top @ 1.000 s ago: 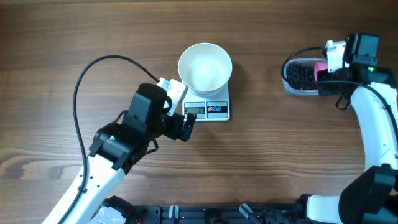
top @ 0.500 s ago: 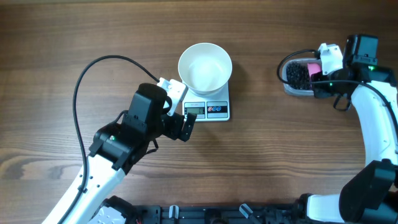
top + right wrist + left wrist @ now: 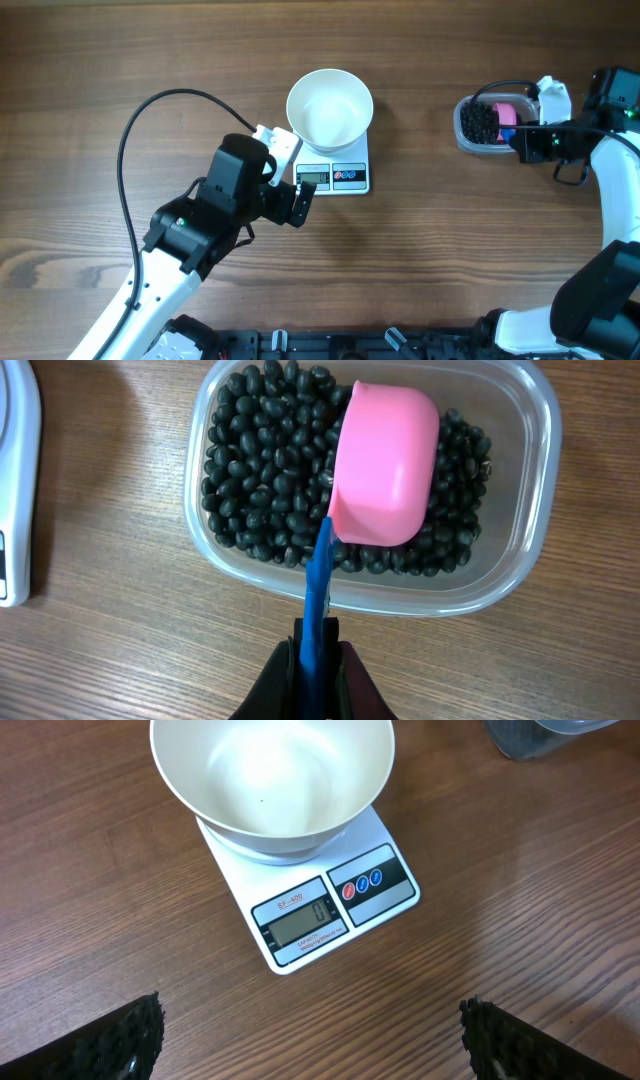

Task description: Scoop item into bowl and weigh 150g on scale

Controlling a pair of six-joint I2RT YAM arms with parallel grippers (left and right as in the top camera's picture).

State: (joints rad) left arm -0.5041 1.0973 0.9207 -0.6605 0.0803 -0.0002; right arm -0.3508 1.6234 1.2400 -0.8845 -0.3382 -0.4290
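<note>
Robotics test bench, not a home kitchen: two white-and-black robot arms, the left arm [image 3: 190, 228] and the right arm [image 3: 612, 200], stand at a wood-grain tabletop [image 3: 450, 260]. A black cable [image 3: 122, 150] loops over it, and black mounting hardware [image 3: 300, 342] lines the near edge. Kitchen goods are laid out: a digital scale [image 3: 335, 177], a white bowl [image 3: 330, 108], a clear tub [image 3: 520, 510] of black beans [image 3: 260, 470] and a pink scoop [image 3: 385, 465].

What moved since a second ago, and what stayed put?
The right end effector, shut on the blue handle of the pink scoop, slid toward the right edge of the overhead view, uncovering more of the tub. The scoop stayed in the beans. The left end effector stayed open near the scale, and the bowl on it stayed empty.
</note>
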